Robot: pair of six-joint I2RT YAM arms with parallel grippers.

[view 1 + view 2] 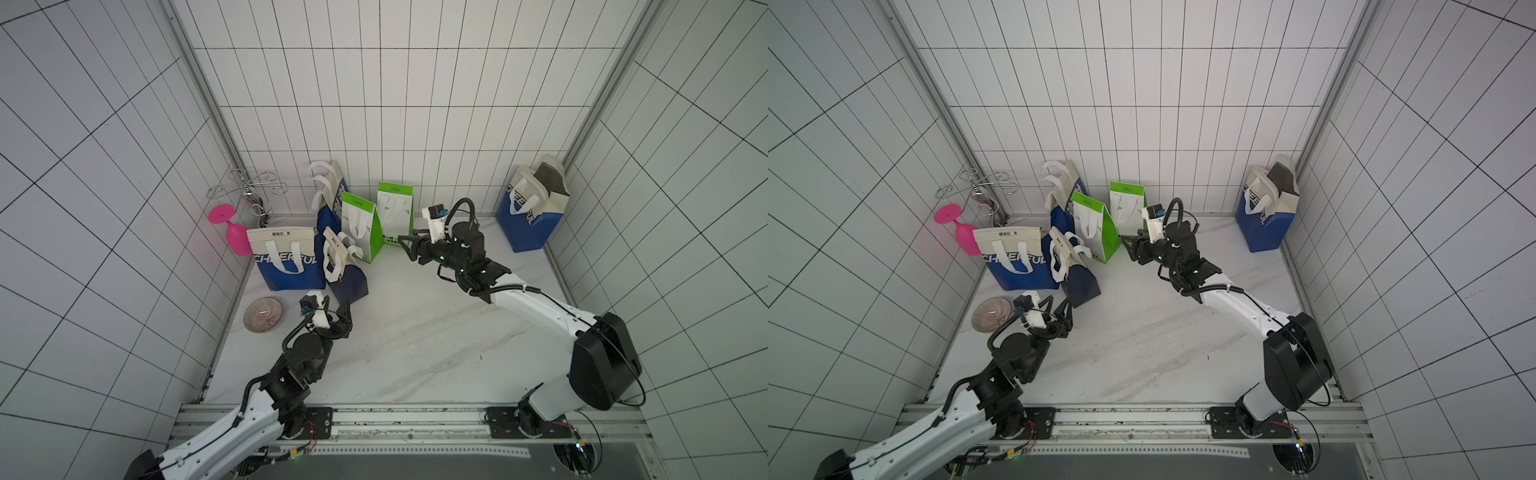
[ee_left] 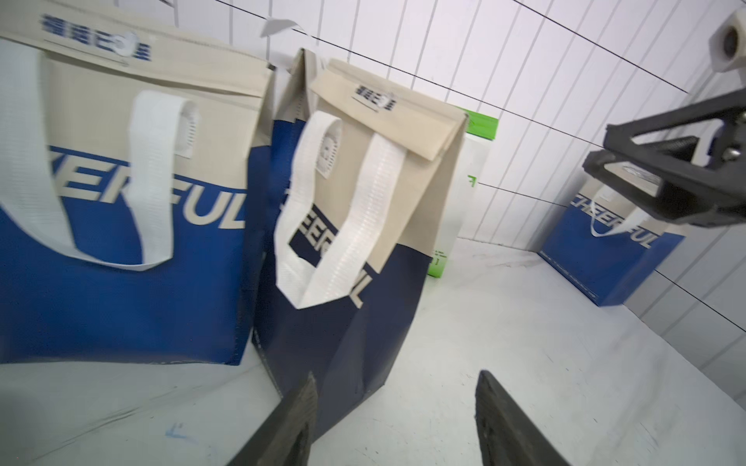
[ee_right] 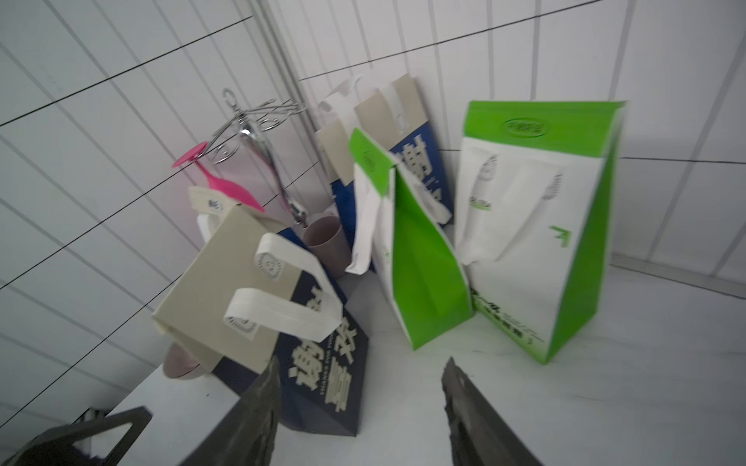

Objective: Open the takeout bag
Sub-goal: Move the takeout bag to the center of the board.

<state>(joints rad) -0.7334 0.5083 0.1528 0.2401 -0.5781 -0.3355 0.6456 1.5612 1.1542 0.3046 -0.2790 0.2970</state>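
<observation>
While the left gripper [image 1: 337,311] and right gripper [image 1: 406,248] both gape wide and empty, the navy takeout bag [image 1: 348,282] stands, flap folded, near the left edge of the bench [image 1: 415,345], just before the left one.

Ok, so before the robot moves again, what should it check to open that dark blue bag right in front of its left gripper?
1. Left gripper open and empty: ok.
2. Right gripper open and empty: ok.
3. Dark blue bag standing on the table: ok.
4. Its top flap opened: not ok, it is folded shut.
5. White handle hanging down the front, below the flap: ok.
6. Gap between this bag and the green bag beside it: cannot tell.
</observation>
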